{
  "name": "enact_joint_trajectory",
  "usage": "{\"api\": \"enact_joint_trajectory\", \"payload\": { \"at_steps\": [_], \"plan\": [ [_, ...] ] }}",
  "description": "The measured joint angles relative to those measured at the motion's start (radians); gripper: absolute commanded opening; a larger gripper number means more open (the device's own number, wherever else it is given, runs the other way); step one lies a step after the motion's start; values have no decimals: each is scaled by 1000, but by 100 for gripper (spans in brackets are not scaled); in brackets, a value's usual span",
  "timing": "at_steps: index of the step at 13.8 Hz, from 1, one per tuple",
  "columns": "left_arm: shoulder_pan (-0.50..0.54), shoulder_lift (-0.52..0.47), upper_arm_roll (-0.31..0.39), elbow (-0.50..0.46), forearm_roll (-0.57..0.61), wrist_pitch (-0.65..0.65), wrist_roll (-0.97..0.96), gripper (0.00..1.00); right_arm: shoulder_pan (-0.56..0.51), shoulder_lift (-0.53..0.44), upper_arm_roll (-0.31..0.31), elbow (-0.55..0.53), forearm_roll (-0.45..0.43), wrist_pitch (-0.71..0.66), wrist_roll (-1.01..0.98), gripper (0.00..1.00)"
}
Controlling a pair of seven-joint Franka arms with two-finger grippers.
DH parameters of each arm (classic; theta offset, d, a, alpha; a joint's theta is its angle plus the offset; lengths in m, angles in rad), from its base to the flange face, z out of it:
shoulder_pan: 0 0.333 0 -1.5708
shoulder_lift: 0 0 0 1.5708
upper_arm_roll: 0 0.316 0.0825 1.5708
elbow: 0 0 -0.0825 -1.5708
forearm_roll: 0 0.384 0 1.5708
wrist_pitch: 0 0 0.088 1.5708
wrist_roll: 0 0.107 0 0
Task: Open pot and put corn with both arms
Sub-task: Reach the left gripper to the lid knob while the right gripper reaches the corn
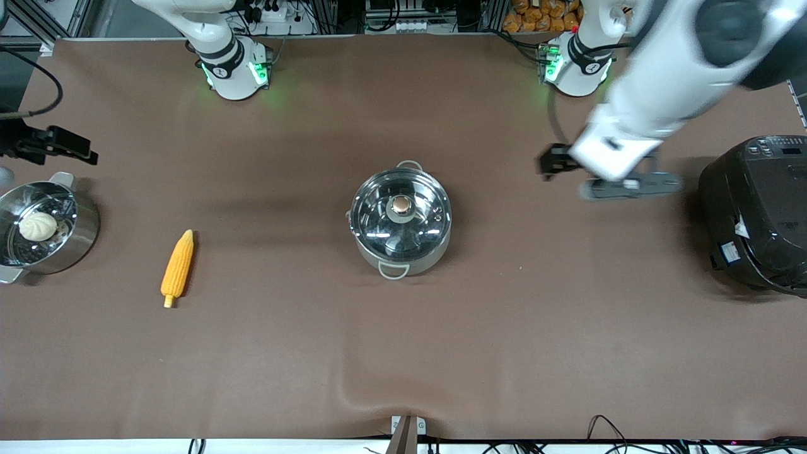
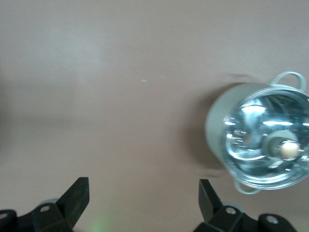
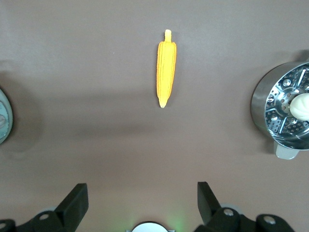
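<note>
1. The pot (image 1: 401, 217) sits at the middle of the table (image 1: 504, 353), its glass lid (image 1: 401, 213) on.
2. The corn (image 1: 178, 267) lies flat toward the right arm's end, between the pot and a steamer pot (image 1: 69, 243) holding a white bun (image 1: 38, 226).
3. The left gripper (image 2: 144, 203) hangs over bare table between the pot and a black rice cooker (image 1: 760, 214), fingers spread wide, holding nothing.
4. The right gripper (image 3: 143, 203) is up over the table near the corn, equally wide apart and empty.
</note>
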Motion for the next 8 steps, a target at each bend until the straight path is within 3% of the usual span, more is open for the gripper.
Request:
{"api": "enact_joint_trajectory", "payload": {
  "at_steps": [5, 8],
  "plan": [
    [-240, 165, 6, 66, 13, 142, -293, 100, 9, 34, 5, -165, 0, 211, 0, 100],
    [-308, 231, 11, 80, 31, 205, -342, 100, 13, 75, 7, -262, 0, 340, -1, 100]
  ]
}}
